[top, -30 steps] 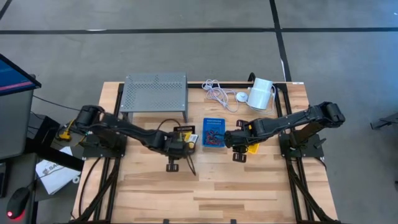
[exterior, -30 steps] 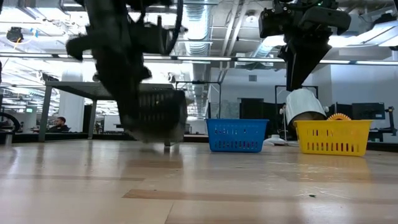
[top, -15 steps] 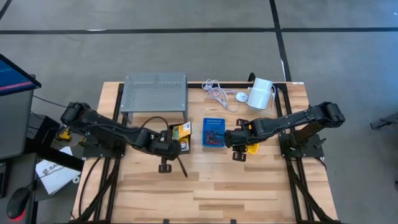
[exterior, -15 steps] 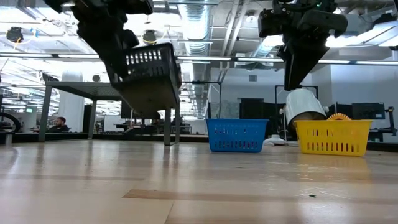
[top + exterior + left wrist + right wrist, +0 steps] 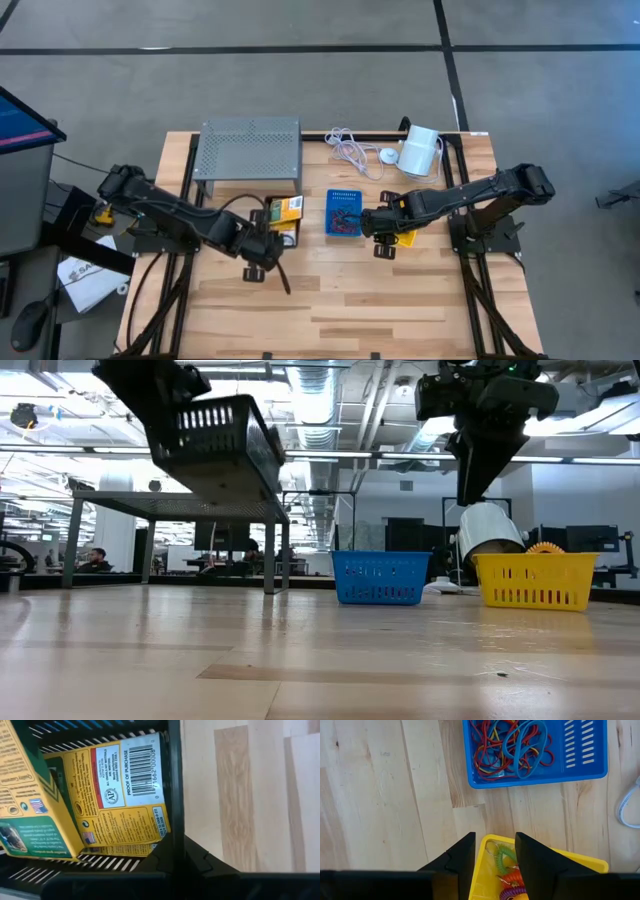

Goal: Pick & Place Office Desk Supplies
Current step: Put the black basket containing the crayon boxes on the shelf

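A black bin (image 5: 282,212) with yellow card packets (image 5: 117,795) inside hangs above the table, and my left gripper (image 5: 270,235) is shut on it. The low view shows the bin (image 5: 215,445) tilted, high over the wood. A blue bin (image 5: 343,212) of coloured loops (image 5: 512,742) stands on the table at mid-table. To its right stands a yellow bin (image 5: 540,865) holding coiled loops (image 5: 506,870). My right gripper (image 5: 495,855) hangs open above the yellow bin's near edge, touching nothing. My left gripper pinches the black bin's side wall (image 5: 175,810) at its rim, one finger inside the bin and one outside. The fingers slant down from the table's near left. The bin is lifted clear and tilted, with the packets leaning inside it.
A grey perforated metal stand (image 5: 250,150) is at the far left. A coiled white cable (image 5: 350,150) and a white cylinder (image 5: 420,150) lie at the far right. Bare wood (image 5: 330,300) fills the near half of the table.
My left gripper has risen and drawn toward the table's left edge, still shut on the black bin. The bin has come up from near the table top to hang high and tilted.
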